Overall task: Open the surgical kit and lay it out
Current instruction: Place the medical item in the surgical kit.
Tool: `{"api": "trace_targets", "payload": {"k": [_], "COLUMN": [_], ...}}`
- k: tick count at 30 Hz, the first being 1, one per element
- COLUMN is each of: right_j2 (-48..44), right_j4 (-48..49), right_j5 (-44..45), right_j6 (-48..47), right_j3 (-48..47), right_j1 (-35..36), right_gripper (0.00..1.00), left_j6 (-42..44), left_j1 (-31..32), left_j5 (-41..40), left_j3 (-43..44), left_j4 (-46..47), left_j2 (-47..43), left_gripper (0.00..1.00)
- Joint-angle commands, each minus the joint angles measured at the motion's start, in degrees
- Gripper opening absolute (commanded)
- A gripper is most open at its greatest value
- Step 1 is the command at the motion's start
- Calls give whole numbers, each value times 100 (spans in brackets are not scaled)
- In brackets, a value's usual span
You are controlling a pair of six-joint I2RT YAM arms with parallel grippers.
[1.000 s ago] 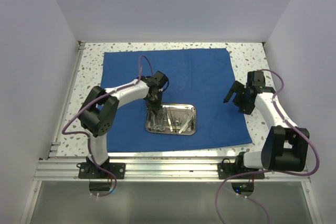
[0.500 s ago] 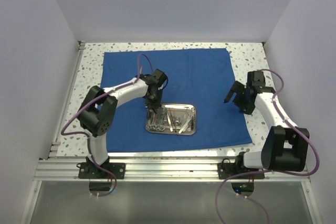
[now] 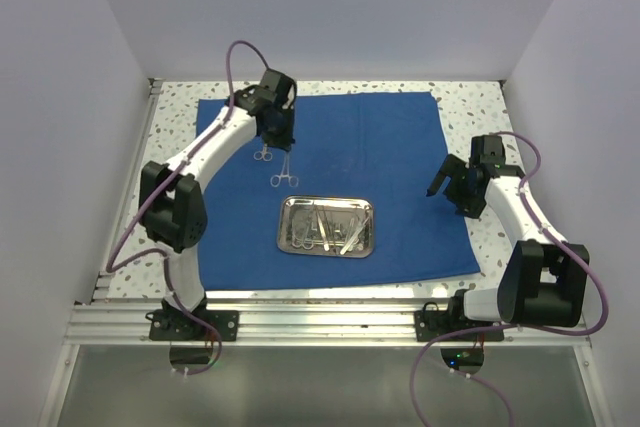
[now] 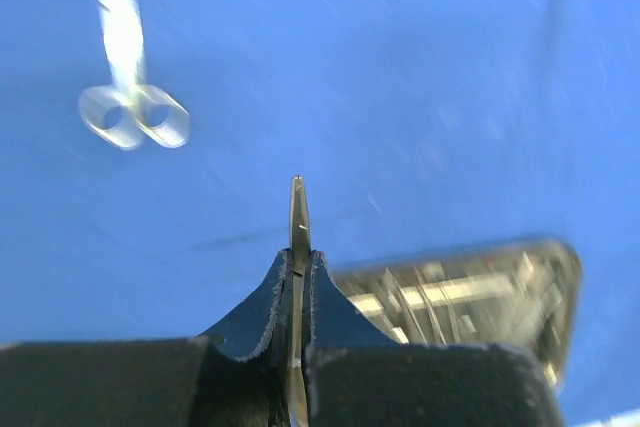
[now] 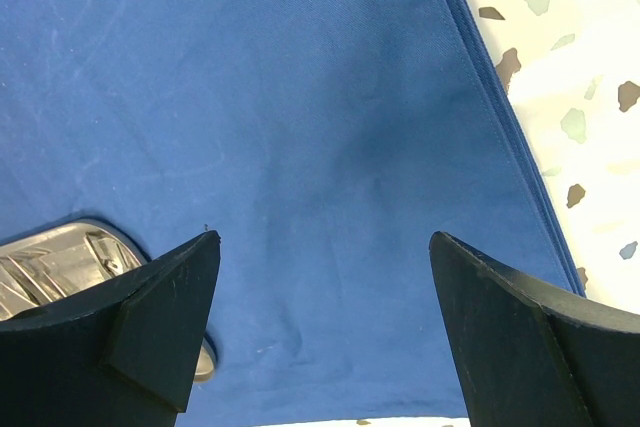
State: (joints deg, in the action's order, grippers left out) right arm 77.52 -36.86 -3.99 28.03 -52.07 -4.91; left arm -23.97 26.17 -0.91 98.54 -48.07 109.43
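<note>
The royal-blue cloth (image 3: 380,147) lies spread flat on the table. The steel tray (image 3: 326,227) sits on its near middle and holds several thin steel instruments. My left gripper (image 3: 280,139) is over the cloth's back left, shut on a thin steel instrument (image 3: 284,173). In the left wrist view the gripper (image 4: 298,255) shows that instrument (image 4: 297,209) edge-on between its pads. A ring-handled steel instrument (image 3: 262,153) lies on the cloth just left of it, and also shows in the left wrist view (image 4: 130,112). My right gripper (image 3: 447,185) is open and empty over the cloth's right edge (image 5: 325,237).
Speckled white tabletop (image 3: 480,107) borders the cloth, with white walls at the back and sides. An aluminium rail (image 3: 320,322) runs along the near edge. The tray's corner shows in the right wrist view (image 5: 60,247) and its end in the left wrist view (image 4: 470,292).
My left gripper has left the tray's left end and moved to the back left of the cloth, carrying a steel instrument. The right arm has not moved.
</note>
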Motion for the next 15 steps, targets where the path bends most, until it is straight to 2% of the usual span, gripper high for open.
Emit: {"api": "trace_targets", "payload": {"k": [1,6,7,8,9,10,11,12,15], "right_j2": [-96,-149,-158,-167,-175,-193,-228,-237,-289], "right_j4": [-102,-111,-128,-137,-146,-155,-172,-172,-181], "right_j5": [65,21,21,21,30,47,47,47,47], "right_j6": [9,45,36,36,27,27,18,9,0], "right_j3": [-242,-259,-259,-259,-259,-251,-224,-216,-145], "right_j1": [-10,-2,-1,-10,-2,-2,-10,-10,-2], "right_gripper": [90,90,90,90,90,90,90,90,90], "left_j6": [576,832,893,920,937,946,920,850,771], "left_j1": [-411,-745,-771,-806,-816,-842,-868,-903,-904], "left_j5": [-243,-550,-620,-760,-866,-911,-929,-929,-850], "left_j3": [612,1710,1947,2385,2493,2538,2556,2547,2075], "left_j4": [34,369,299,177,167,176,167,132,175], "left_j2": [508,1438,1615,1782,2019,2073,2109,2109,1690], "left_gripper": [0,0,5,29,44,53,77,81,82]}}
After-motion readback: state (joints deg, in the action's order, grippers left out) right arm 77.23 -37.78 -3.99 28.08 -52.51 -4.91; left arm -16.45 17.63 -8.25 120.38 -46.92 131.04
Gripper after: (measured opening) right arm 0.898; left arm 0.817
